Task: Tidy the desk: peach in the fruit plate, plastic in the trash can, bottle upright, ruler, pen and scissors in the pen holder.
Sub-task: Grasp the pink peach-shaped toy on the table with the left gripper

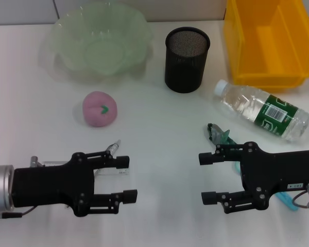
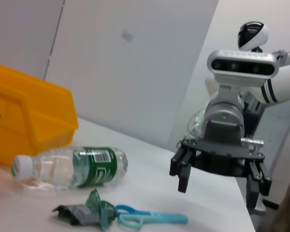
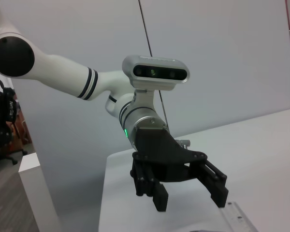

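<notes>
A pink peach (image 1: 99,109) lies in front of the green fruit plate (image 1: 67,49). The black mesh pen holder (image 1: 187,59) stands at the back centre. The bottle (image 1: 262,109) lies on its side near the yellow trash can (image 1: 268,41). Crumpled plastic (image 1: 216,135) sits just beyond my right gripper (image 1: 205,178), which is open and covers most of the blue scissors (image 1: 287,200). My left gripper (image 1: 127,178) is open above the clear ruler (image 1: 50,163), with a pen tip (image 1: 114,146) poking out beside it. The left wrist view shows the bottle (image 2: 72,168), plastic (image 2: 84,212) and scissors (image 2: 150,218).
The table's front edge is out of the head view. The left wrist view shows the yellow bin (image 2: 29,116) and my right gripper (image 2: 217,186). My left gripper (image 3: 189,197) and the ruler's end (image 3: 239,217) appear in the right wrist view.
</notes>
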Controlling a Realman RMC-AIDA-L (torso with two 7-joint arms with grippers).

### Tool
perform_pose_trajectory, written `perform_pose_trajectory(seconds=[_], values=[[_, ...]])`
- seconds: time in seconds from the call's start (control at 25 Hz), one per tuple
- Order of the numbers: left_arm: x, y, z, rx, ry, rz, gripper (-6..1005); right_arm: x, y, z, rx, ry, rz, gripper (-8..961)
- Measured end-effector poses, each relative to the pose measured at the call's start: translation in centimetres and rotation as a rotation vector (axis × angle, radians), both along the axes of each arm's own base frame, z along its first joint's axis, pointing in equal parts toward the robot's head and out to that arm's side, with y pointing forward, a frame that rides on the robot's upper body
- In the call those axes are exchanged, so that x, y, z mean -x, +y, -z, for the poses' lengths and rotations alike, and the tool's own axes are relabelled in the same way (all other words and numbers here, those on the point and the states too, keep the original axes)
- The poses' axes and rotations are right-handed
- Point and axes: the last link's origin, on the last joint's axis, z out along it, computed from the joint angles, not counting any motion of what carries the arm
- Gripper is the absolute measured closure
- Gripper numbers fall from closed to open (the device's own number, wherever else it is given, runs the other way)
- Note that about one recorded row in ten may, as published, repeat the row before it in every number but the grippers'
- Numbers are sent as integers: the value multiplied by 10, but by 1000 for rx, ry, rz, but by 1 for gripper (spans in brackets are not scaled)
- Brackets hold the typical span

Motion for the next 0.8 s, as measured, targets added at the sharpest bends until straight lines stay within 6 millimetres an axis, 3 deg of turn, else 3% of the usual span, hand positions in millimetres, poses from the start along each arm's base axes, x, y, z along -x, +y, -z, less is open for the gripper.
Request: perform_pose_trajectory(seconds=[0.8], values=[[-2, 2, 4, -29, -8, -4, 247, -4, -8, 7, 1, 29, 17, 189]])
